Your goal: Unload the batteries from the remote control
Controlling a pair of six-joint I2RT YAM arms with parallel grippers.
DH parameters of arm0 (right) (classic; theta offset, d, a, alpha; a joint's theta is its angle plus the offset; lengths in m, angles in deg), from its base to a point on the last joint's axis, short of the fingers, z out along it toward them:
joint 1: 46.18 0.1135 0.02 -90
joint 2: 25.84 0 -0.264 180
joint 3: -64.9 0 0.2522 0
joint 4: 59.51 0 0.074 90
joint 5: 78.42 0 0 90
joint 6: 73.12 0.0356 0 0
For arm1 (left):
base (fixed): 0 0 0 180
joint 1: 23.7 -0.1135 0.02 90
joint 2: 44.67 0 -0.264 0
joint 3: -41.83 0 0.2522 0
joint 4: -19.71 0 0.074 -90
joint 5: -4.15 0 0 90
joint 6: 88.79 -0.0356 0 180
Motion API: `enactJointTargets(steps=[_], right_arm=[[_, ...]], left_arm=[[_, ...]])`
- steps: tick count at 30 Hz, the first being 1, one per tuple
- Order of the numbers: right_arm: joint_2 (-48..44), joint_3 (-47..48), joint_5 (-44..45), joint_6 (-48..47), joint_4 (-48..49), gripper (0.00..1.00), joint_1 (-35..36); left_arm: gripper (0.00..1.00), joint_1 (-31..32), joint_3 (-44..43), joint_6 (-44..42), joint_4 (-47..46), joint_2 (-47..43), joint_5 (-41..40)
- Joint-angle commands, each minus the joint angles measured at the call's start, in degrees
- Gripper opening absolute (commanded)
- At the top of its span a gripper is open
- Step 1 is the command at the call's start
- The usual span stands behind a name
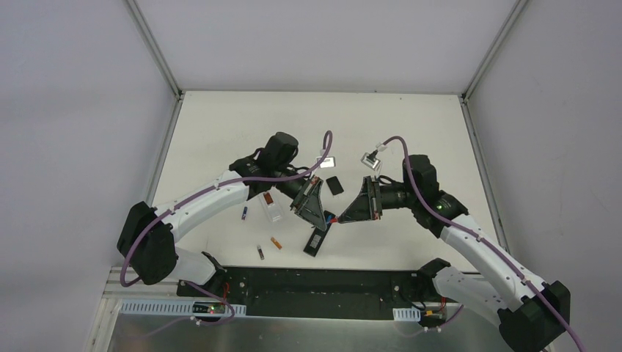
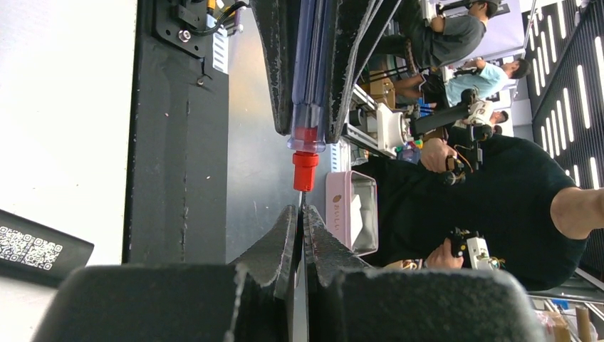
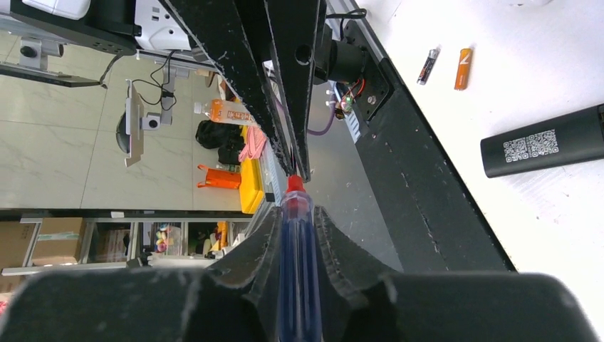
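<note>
High above the black remote [image 3: 545, 146], we find the left gripper [image 2: 300, 214] pinched on what appears to be the blade of the screwdriver [image 2: 308, 107] and the right gripper [image 3: 295, 214] hugging its handle; an uneven pull could drop it onto the batteries [image 3: 463, 68] lying near that remote.

A white tabletop [image 1: 242, 125] sits inside a booth of plain pale grey walls [image 1: 73, 110] framed by slanted aluminium posts [image 1: 152, 44], with a black base plate [image 1: 323, 282] along its near edge. Beyond that edge lie a glossy beige tiled floor [image 3: 64, 135], a yellow crate [image 3: 251, 189] and low shelving [image 3: 71, 242] holding cardboard boxes. A seated person in a teal shirt [image 2: 491, 77] works beside a dark panel of bright strip lights [image 2: 578, 85].
</note>
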Motion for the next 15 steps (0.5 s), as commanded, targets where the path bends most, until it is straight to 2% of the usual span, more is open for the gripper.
enactJointTargets(steps=[1,2,3,5,6,7,9,11,15], right_arm=[[0.2,-0.1,-1.4,1.8,5.8,0.00,-0.1],[0.4,-0.1,-1.5,1.8,5.8,0.00,-0.2],[0.3,-0.2,-1.4,1.8,5.8,0.00,-0.1],[0.2,-0.3,0.3,1.8,5.4,0.00,-0.1],[0.2,-0.3,1.6,1.4,4.7,0.00,-0.1],[0.3,0.2,4.0,0.4,1.6,0.00,-0.1],[0.6,0.6,8.1,-0.7,-1.3,0.00,0.0],[0.8,0.9,12.8,-1.0,-3.6,0.00,0.0],[2.9,3.0,25.9,-2.3,-11.9,0.00,-0.1]], left_arm=[[0.00,0.3,-1.6,-1.6,0.3,-0.4,0.8],[0.00,0.3,-1.5,-1.6,0.3,-0.4,0.4],[0.10,0.3,-1.5,-1.5,0.3,-0.4,-0.6],[0.55,0.1,-1.3,-1.5,0.4,-0.4,-4.5],[0.75,-0.3,-1.0,-1.1,0.5,-1.0,-9.1],[0.84,-0.9,0.2,0.0,0.4,-2.1,-16.5],[0.92,-1.5,3.4,0.5,-0.5,-4.0,-26.7],[0.97,-3.1,5.9,2.3,-0.6,-5.0,-32.9],[0.99,-4.6,9.6,6.3,0.0,-5.5,-43.8]])
